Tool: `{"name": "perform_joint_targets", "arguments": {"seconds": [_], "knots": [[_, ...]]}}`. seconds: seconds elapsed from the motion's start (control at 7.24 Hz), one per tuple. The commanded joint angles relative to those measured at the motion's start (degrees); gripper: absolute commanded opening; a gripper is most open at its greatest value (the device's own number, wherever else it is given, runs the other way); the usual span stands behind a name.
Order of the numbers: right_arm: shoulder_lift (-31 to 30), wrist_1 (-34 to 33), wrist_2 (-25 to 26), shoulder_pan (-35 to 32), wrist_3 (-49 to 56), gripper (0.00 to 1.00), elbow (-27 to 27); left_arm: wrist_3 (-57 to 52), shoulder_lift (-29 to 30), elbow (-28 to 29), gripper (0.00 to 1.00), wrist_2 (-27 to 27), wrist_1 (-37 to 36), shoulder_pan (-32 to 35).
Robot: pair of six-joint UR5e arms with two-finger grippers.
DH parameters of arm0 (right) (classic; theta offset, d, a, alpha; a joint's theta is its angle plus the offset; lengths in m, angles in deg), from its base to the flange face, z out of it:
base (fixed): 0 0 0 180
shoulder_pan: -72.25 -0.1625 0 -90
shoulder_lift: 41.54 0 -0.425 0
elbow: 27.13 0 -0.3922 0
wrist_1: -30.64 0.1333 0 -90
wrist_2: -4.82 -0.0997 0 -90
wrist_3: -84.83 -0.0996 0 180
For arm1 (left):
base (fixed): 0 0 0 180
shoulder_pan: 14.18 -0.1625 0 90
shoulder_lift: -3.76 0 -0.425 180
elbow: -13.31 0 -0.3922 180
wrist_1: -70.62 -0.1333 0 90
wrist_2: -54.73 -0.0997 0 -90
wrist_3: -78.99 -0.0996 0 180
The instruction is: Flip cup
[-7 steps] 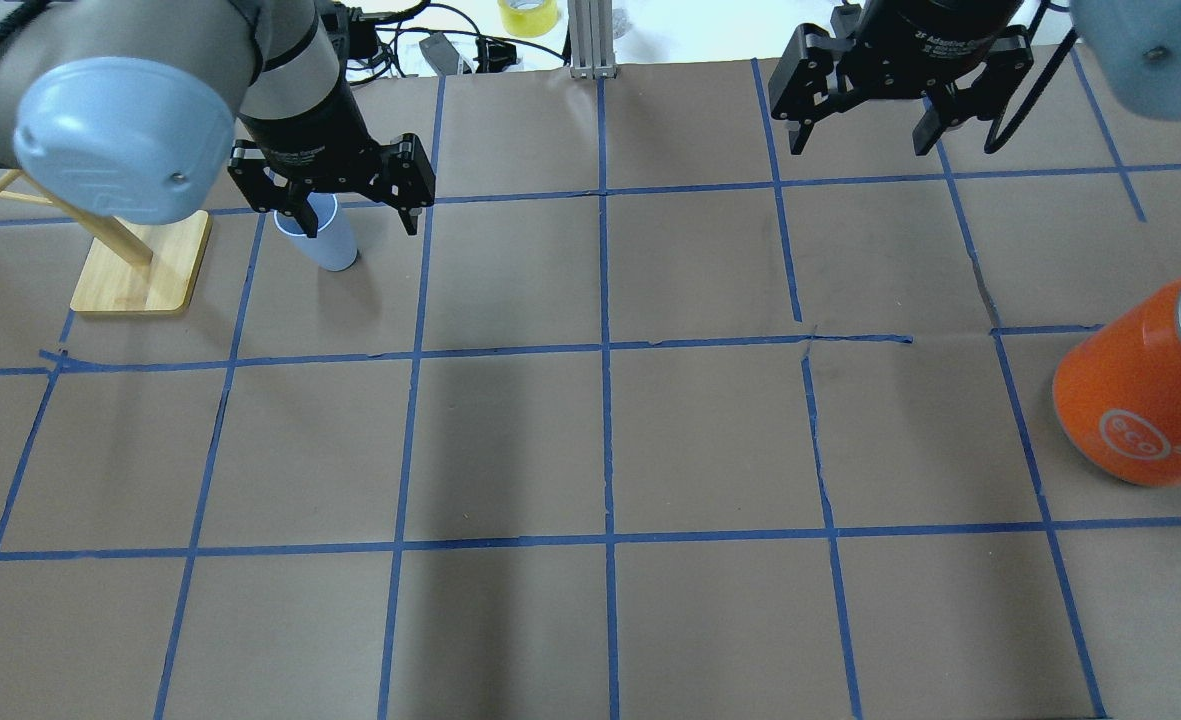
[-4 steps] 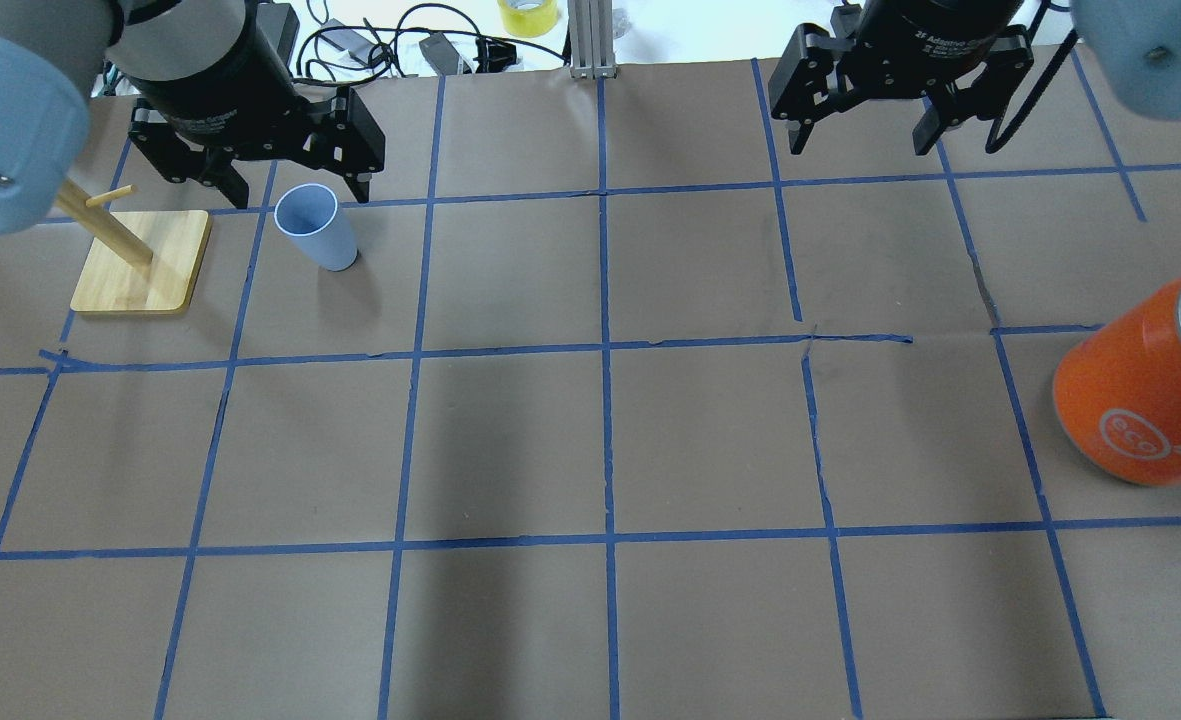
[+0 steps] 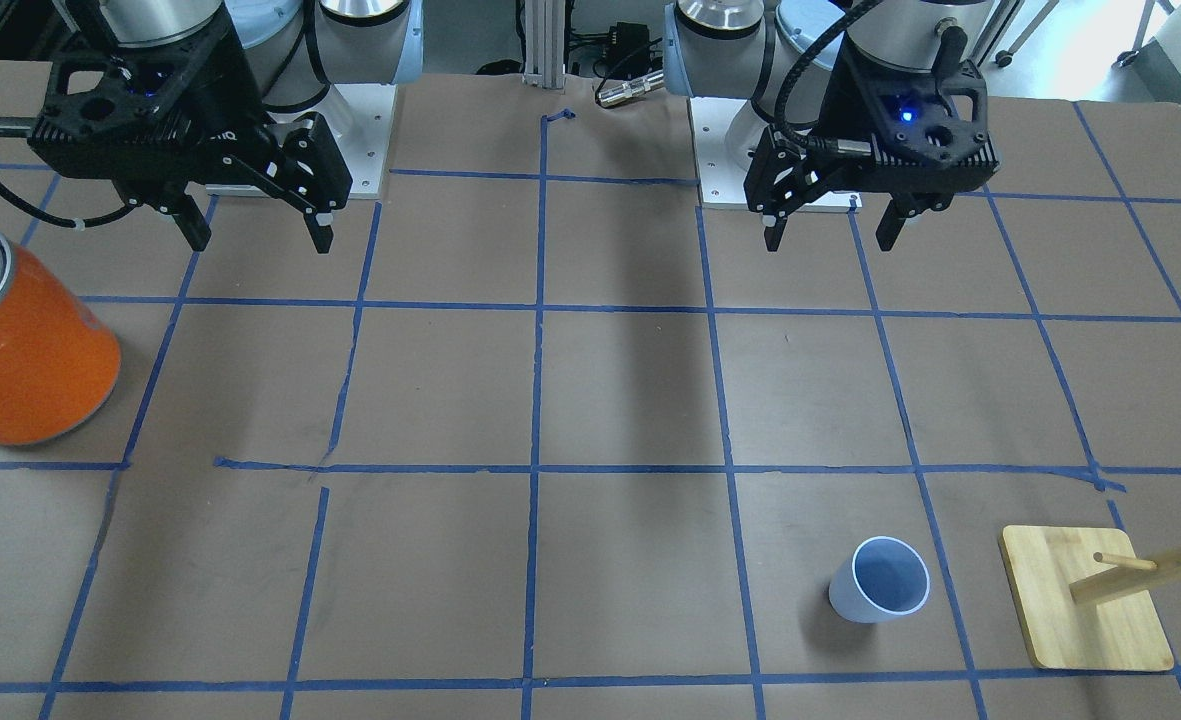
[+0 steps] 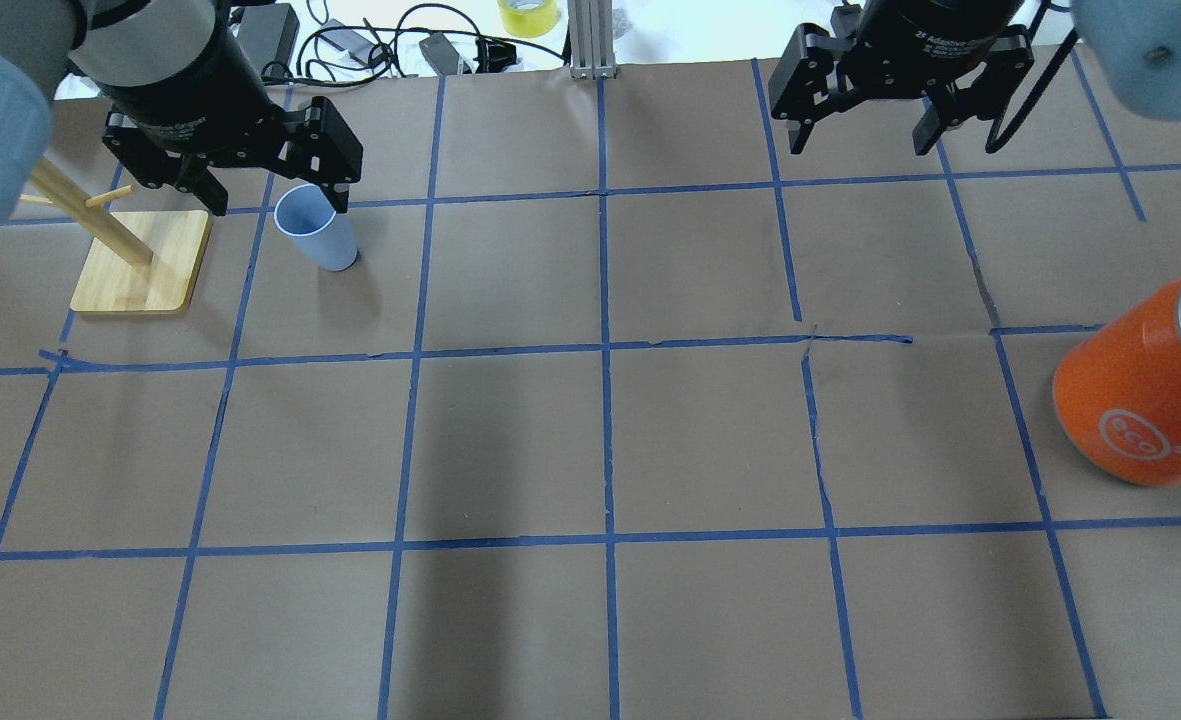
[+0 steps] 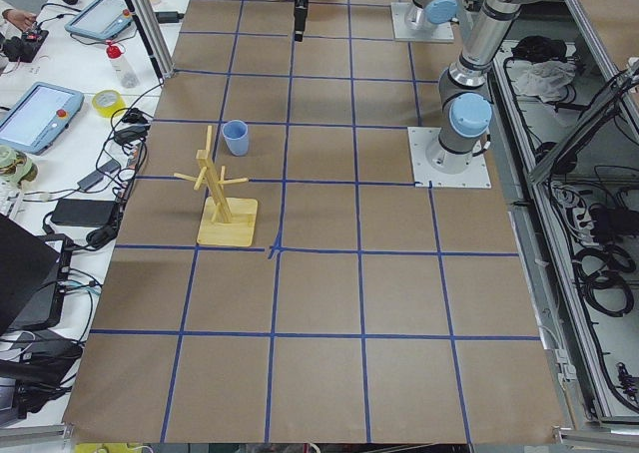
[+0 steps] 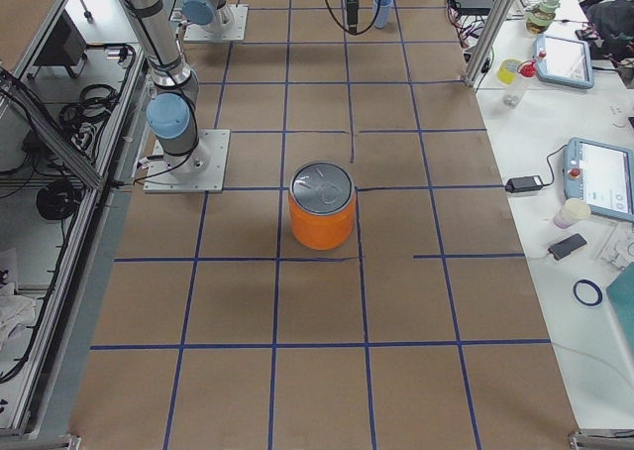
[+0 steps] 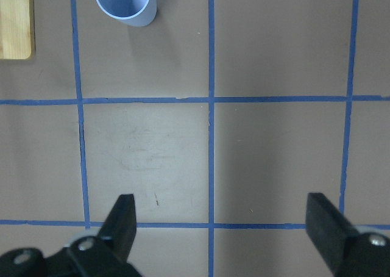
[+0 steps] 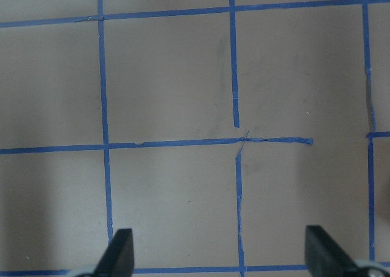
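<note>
Overhead, the wide-spread left gripper partly hides the cup; the right gripper gapes too.

Both arms hold their claws raised clear of the worktop, pointing straight down at it. The left claw hangs over the worktop's left half, toward the left end, with its jaws spread wide. The right claw hangs over the right half at a similar height, its jaws equally wide. In each wrist view the two black fingers stand far apart at the bottom corners. The left arm and right arm come down nearly upright at the wrist.
</note>
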Motion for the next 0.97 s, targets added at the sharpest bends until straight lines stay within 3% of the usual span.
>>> {"name": "perform_joint_targets", "arguments": {"seconds": [0.0,0.83], "knots": [[0.01,0.09,0.42,0.0,0.0,1.0,0.12,-0.06,-0.03,0.01,1.0,0.07,0.48,-0.08],[-0.08,1.94,0.95,0.0,0.09,1.0,0.12,0.03,0.05,-0.16,1.0,0.77,0.48,0.01]]}}
